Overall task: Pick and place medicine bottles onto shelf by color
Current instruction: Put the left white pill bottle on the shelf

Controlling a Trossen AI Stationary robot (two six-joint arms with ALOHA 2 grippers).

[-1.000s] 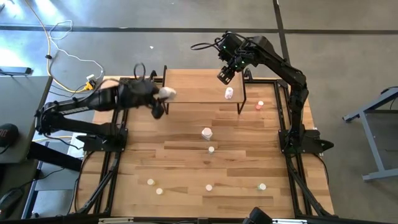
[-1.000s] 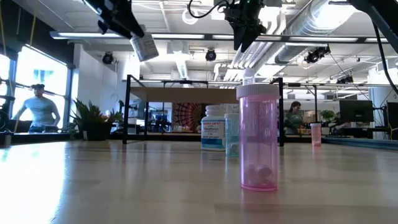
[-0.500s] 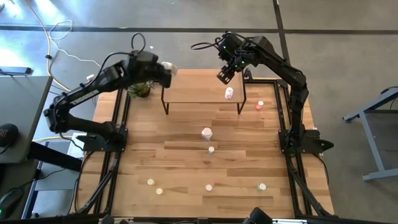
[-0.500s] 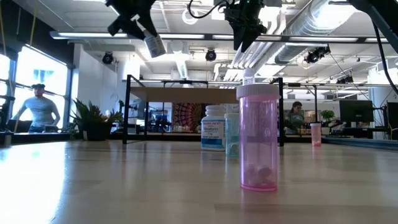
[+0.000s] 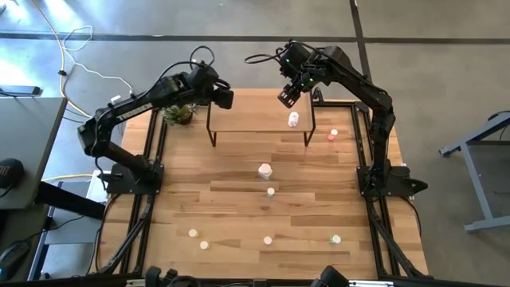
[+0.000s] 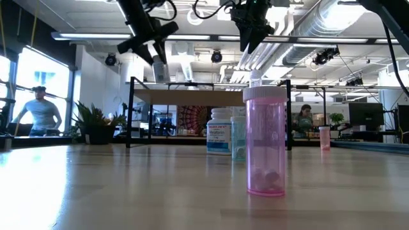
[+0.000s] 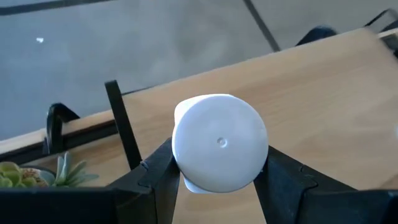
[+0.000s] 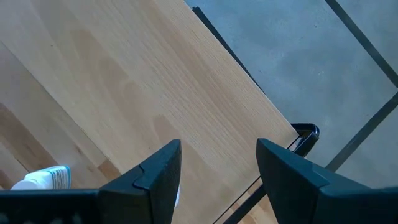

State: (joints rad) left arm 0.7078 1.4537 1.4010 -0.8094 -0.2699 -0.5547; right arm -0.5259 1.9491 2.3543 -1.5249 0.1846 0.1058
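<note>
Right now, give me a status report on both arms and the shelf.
Left end effector shut on white bottle, above shelf left end. Right end effector open, empty, above shelf. Nothing blocking.

Grey concrete floor (image 5: 446,72) round my rig, dark seam lines across it. Yellow cable (image 5: 68,60) trails at far left. Bright window (image 6: 35,83) on left w/ a person (image 6: 39,112) standing by it. Exposed ducts (image 6: 332,22) + ceiling spotlights overhead. Potted plants (image 6: 96,124) along back; desks w/ monitor (image 6: 365,115) at right.

Bright, even ceiling light; soft shadows
</note>
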